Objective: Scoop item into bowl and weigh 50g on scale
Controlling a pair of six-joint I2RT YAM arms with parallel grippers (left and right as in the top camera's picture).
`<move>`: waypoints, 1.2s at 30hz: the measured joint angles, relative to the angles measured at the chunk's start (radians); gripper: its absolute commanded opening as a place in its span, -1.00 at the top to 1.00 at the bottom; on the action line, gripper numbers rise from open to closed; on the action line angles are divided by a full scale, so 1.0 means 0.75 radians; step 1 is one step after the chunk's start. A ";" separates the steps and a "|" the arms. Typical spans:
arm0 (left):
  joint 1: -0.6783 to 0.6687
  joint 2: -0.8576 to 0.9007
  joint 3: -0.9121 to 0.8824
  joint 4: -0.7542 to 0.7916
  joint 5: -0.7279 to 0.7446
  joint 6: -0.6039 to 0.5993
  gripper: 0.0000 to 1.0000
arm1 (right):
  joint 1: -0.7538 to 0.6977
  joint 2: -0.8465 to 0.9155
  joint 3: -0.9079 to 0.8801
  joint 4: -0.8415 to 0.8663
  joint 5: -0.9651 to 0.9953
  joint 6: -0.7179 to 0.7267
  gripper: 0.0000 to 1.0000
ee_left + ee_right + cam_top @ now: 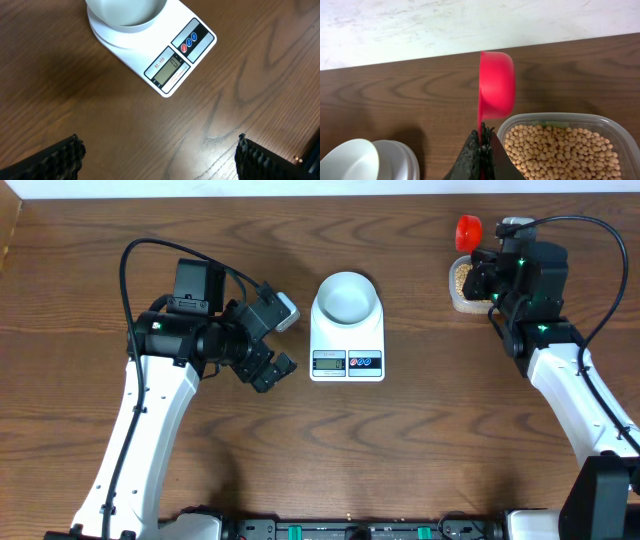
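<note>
- Hovering near the scale [347, 338], the left gripper [278, 340] has its jaws wide and holds nothing; a nudge would likely upset the reading.
- Bowl [347, 298] sits on the scale and looks empty.
- Right gripper [481, 142] pinches the red scoop [496, 85] by its handle, cup on edge, beside the tub [555, 117].
- Beans [560, 150] lie in the tub; on so thin a pinch, a loaded scoop may twist and spill.

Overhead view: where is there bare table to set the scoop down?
Widest bare wood lies between the scale and the bean tub, and along the near edge in front of the scale. Crowded: the far right corner, where the right hand holds the red scoop by the tub; the left hand stands open close beside the scale.
</note>
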 measured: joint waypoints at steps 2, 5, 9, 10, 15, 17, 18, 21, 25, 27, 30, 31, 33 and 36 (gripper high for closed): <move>0.000 0.000 0.000 0.000 0.000 0.013 -0.96 | 0.000 0.000 0.000 0.000 -0.018 0.000 0.98; 0.000 0.000 0.000 0.000 0.000 0.016 -0.96 | 0.000 0.000 0.000 0.000 -0.047 0.000 0.98; 0.000 0.000 0.000 0.000 0.000 0.018 -0.96 | 0.000 0.000 0.000 0.000 -0.058 0.000 0.98; 0.000 0.000 0.000 0.000 -0.001 0.018 -0.96 | 0.000 0.000 0.000 0.000 -0.062 0.000 0.98; 0.000 0.000 0.000 0.001 -0.001 0.018 -0.96 | 0.000 0.000 0.000 0.000 -0.068 0.000 0.98; 0.000 0.000 0.000 0.010 -0.001 0.018 -0.96 | 0.000 0.000 0.000 0.000 -0.068 0.000 0.98; 0.000 0.000 0.000 0.013 -0.001 0.018 -0.96 | 0.000 0.000 0.000 0.000 -0.068 0.000 0.98; 0.000 0.000 0.000 0.021 -0.001 0.018 -0.96 | 0.000 0.000 0.000 0.000 -0.068 0.000 0.98; 0.000 0.000 0.000 0.031 -0.001 0.018 -0.96 | 0.001 0.000 0.000 0.000 -0.068 0.000 0.98; 0.000 0.000 0.000 0.031 -0.001 0.018 -0.96 | 0.002 0.000 0.000 0.000 -0.068 0.000 0.98; 0.000 0.000 0.000 0.031 0.000 0.017 -0.96 | 0.006 0.000 0.000 0.000 -0.069 0.000 0.98; 0.000 0.000 0.000 0.031 0.000 0.015 -0.96 | 0.007 0.000 0.000 0.000 -0.069 0.000 0.98; 0.000 0.000 0.000 0.031 0.000 0.013 -0.96 | 0.007 0.000 0.000 0.000 -0.069 0.000 0.98; 0.011 0.000 0.000 0.030 0.006 0.013 -0.96 | 0.007 0.000 0.000 0.000 -0.069 0.000 0.98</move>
